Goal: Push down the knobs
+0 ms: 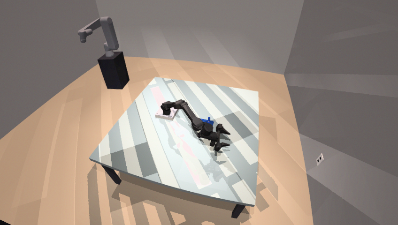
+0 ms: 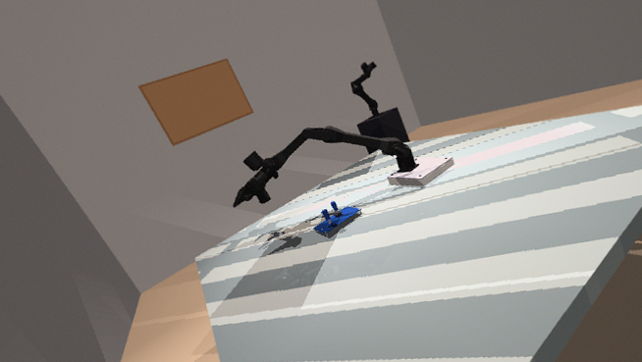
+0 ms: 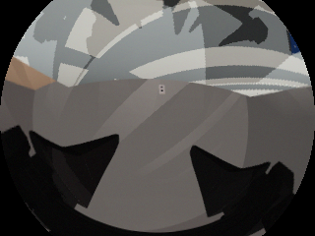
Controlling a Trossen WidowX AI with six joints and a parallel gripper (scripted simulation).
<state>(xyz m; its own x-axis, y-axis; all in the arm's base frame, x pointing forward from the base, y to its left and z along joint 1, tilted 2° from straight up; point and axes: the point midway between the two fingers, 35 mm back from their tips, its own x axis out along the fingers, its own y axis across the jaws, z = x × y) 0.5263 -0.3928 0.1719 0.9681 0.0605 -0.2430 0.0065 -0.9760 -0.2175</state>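
Note:
The blue circuit board (image 1: 204,121) (image 2: 352,212) (image 3: 294,45) stands on the table, partly hidden by the arm in the top view and showing only as a sliver at the right edge of the wrist view. Two blue knobs stand up from it in the exterior view, one nearer the gripper (image 2: 326,214) and one farther back (image 2: 333,206). The gaps under them are too small to tell. My gripper (image 1: 229,139) (image 2: 234,204) (image 3: 156,145) is wide open with nothing between its fingers. It hangs above the table, off to the side of the board, clear of it.
The arm's pale base plate (image 1: 158,115) (image 2: 435,167) is on the table (image 1: 125,156) (image 2: 403,354). A second arm (image 1: 110,33) (image 2: 361,91) stands on a black pedestal (image 1: 114,72) (image 2: 383,126) beyond the table. A brown board (image 2: 198,102) hangs on the wall.

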